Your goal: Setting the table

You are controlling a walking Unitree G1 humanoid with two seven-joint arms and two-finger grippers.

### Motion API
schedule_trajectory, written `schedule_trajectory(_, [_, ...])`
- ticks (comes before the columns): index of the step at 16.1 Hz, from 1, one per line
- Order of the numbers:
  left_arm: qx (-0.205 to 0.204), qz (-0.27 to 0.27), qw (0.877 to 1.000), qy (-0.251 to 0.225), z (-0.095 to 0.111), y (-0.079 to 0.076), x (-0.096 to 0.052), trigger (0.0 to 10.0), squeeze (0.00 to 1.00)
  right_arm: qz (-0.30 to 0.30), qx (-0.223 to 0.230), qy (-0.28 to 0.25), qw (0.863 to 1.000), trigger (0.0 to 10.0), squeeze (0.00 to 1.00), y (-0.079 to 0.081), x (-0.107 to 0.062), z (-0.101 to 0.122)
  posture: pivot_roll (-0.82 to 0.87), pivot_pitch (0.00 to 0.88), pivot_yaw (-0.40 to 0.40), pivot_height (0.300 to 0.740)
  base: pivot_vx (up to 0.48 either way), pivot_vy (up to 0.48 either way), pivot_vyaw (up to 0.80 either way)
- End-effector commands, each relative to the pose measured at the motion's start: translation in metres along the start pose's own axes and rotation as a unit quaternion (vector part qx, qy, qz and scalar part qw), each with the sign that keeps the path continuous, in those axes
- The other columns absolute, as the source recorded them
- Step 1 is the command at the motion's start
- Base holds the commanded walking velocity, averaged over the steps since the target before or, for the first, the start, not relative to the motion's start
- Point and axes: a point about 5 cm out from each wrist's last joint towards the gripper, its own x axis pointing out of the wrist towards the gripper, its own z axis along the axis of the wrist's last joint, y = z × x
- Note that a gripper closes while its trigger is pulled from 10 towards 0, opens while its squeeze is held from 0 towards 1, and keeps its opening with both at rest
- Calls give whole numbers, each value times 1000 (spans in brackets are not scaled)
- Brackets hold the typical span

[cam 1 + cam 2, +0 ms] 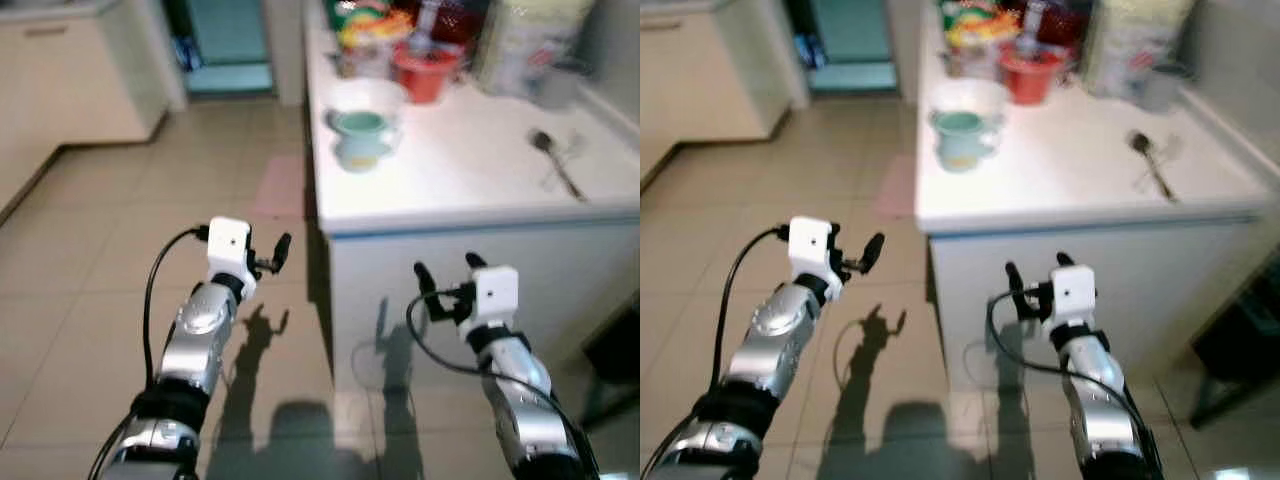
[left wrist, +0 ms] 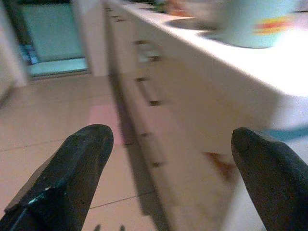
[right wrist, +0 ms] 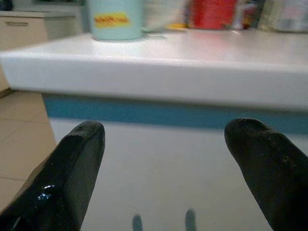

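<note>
A white counter [image 1: 480, 205] stands in front of me. On it sit a pale green mug [image 1: 360, 138] near the left edge, a white bowl [image 1: 370, 97] just behind the mug, a red cup [image 1: 426, 74] further back and a metal spoon [image 1: 556, 162] at the right. My left gripper [image 1: 272, 257] is open, held over the floor left of the counter's corner. My right gripper [image 1: 447, 271] is open too, below the counter's front edge and facing its white front panel. In the right wrist view the mug [image 3: 115, 19] stands above the counter edge [image 3: 159, 72].
Bags and packets [image 1: 520, 35] crowd the back of the counter. A beige cabinet [image 1: 70, 75] stands at the far left beside a teal doorway [image 1: 230, 40]. Tiled floor [image 1: 90, 300] lies open on the left. A dark object [image 1: 615, 350] sits low at the right.
</note>
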Motion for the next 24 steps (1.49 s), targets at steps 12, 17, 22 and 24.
schedule_trajectory(12, [-3,32,999,-26,6,19,-3,10000,0,105,-28,-78,991,10000,0,32,7,44,-66,0,68,740,120,0,0])
schedule_trajectory(17, [31,14,999,-36,28,33,7,10000,0,84,-42,-110,990,10000,0,15,3,71,-75,0,72,740,0,0,0])
schedule_trajectory(22, [68,-10,996,-64,67,40,27,10000,0,14,-28,-127,991,10000,0,6,16,82,-74,0,77,740,0,0,0])
schedule_trajectory(24, [65,-8,996,-58,69,41,31,10000,0,14,-25,-129,991,10000,0,10,17,83,-78,0,76,740,0,0,0])
